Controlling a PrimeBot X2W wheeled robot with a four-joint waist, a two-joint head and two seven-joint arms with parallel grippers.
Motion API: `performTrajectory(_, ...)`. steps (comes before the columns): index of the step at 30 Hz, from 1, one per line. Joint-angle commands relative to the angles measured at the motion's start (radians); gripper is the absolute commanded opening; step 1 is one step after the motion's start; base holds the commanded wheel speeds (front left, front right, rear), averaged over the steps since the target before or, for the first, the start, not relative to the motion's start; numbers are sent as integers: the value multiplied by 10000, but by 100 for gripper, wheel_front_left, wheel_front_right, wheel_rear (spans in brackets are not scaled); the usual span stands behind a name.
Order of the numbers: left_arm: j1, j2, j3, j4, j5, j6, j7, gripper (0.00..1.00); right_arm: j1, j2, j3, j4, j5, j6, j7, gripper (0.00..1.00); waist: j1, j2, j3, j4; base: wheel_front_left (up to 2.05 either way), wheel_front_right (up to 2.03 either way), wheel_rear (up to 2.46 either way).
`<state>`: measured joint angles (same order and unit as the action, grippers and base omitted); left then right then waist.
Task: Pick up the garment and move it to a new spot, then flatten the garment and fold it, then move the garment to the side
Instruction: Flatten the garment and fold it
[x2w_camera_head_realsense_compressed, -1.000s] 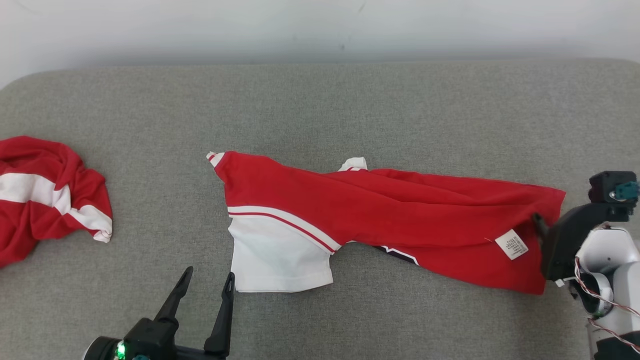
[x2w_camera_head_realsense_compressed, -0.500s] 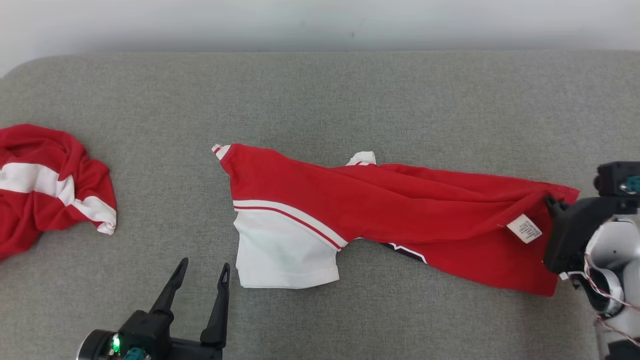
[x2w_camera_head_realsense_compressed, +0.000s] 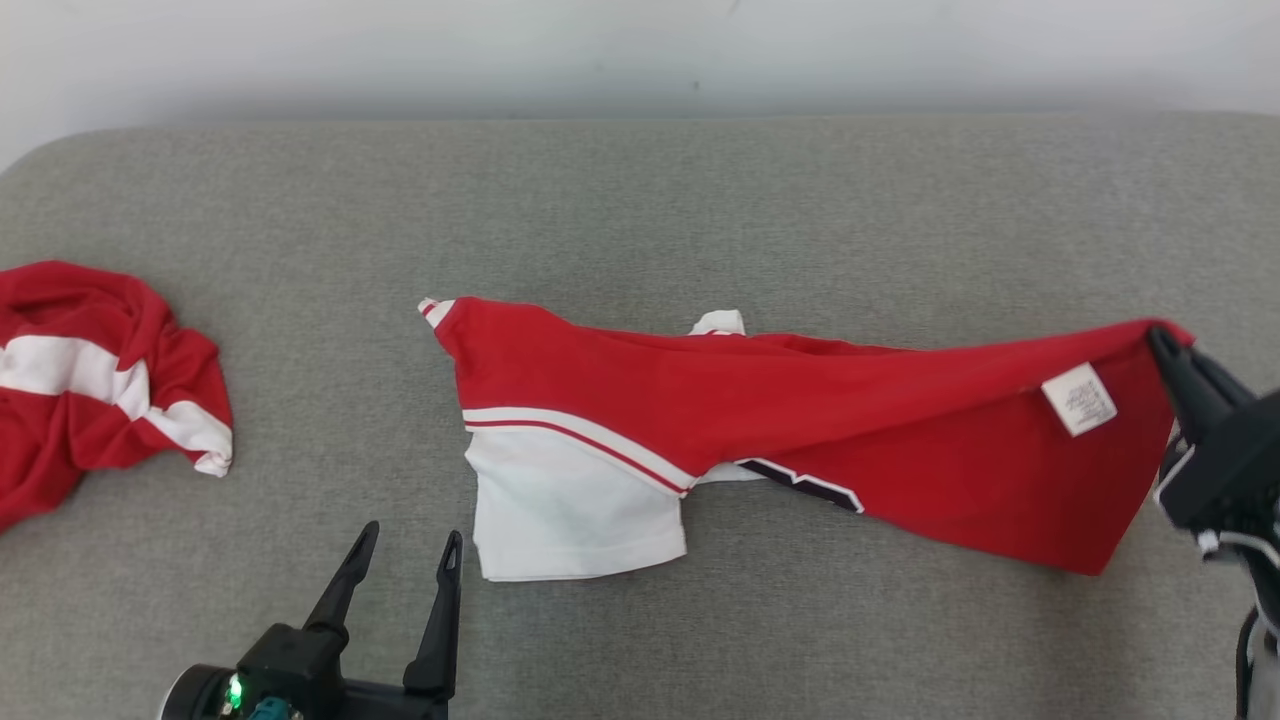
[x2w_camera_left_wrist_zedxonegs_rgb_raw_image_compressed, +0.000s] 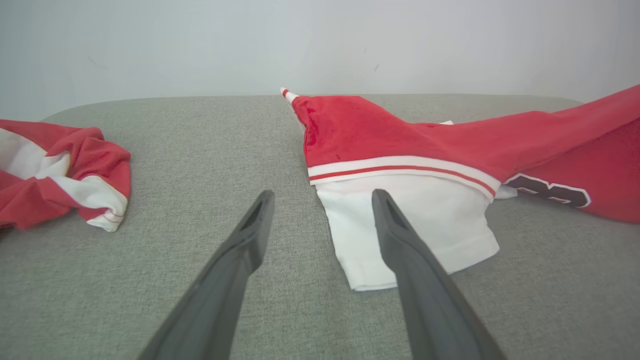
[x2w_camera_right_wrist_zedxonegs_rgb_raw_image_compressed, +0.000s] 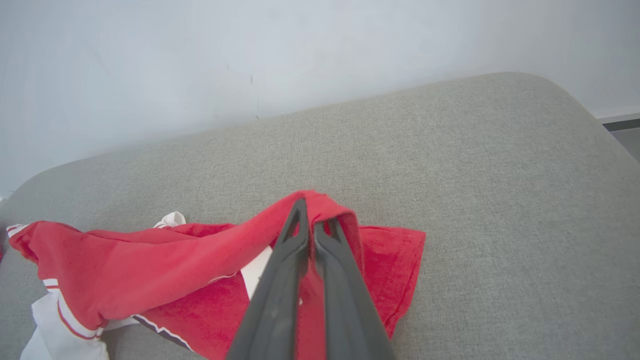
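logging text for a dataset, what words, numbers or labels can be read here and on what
White sewn-in label on the red and white jersey garment: print too small to read.
Dark white-edged figure on that garment's red cloth: partly hidden, perhaps a numeral, not readable.

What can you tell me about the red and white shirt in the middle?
The red and white soft-knit shirt lies stretched across the grey fabric cushion. Its white sleeve lies flat, edged with a red stripe; a dark number outlined in white peeks out underneath. A white label shows near the hem corner, which the right tool pinches and holds up.
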<state>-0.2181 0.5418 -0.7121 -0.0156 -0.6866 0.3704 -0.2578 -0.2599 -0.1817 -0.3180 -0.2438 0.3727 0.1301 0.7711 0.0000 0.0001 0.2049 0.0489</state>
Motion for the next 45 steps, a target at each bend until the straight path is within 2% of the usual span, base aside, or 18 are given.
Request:
performTrajectory(1, -102, -41, -4, -10, -18, -9, 1, 100, -281, -2, -40, 212, -99, 12, -37, 0, 0, -1, 71, 137, 0, 0, 0)
performTrajectory(11, -679, -278, -276, 15, 251, -260, 72, 100, -2919, -346, -1032, 4597, -1810, 14, -1448, 1, 0, -1, 716, 1333, 0, 0, 0)
performTrajectory(12, -724, -311, -306, 22, 278, -281, 77, 100, -3153, -406, -1111, 5018, -1994, 14, -1658, 44, 0, -1, 761, 1431, 0, 0, 0)
performTrajectory(13, -764, -348, -327, 30, 301, -303, 77, 100, -3404, -366, -1332, 5463, -2169, 12, -1850, 100, 0, -1, 799, 1518, 0, 0, 0)
performTrajectory(18, -873, -511, -407, 108, 355, -328, 56, 100, -4389, -239, -2080, 7189, -3351, 14, -2447, 100, 0, -1, 837, 1702, 0, 0, 0)
performTrajectory(23, -765, -565, -379, 190, 291, -292, 30, 100, -4566, -299, -1736, 7429, -3616, 12, -2538, 100, 0, -1, 608, 1533, 0, 0, 0)
performTrajectory(27, -567, -523, -360, 219, 238, -258, 15, 100, -3769, -508, -1130, 6633, -3279, 14, -2422, 100, 0, -1, 286, 1209, 0, 0, 0)
performTrajectory(32, -380, -473, -443, 295, 212, -205, 63, 100, -1996, -773, -405, 4616, -2928, 14, -2190, 100, 0, -1, -129, 707, 0, 0, 0)
performTrajectory(35, -275, -479, -491, 387, 223, -175, 69, 100, -750, -640, -336, 3241, -2992, 14, -2598, 100, 0, -1, -401, 473, 0, 0, 0)
performTrajectory(36, -275, -479, -491, 387, 223, -175, 69, 100, -750, -640, -336, 3241, -2992, 14, -2598, 100, 0, -1, -401, 473, 0, 0, 0)
performTrajectory(40, -143, -544, -511, 583, 195, -104, 48, 100, 777, 5, -330, 2063, -3164, 14, -3712, 100, 0, -1, -836, 237, 0, 0, 0)
performTrajectory(45, 43, -646, -631, 970, -69, -211, 267, 100, 2027, 845, -230, 1935, -3309, 12, -4890, 100, 0, -1, -1282, 2, 0, 0, 0)
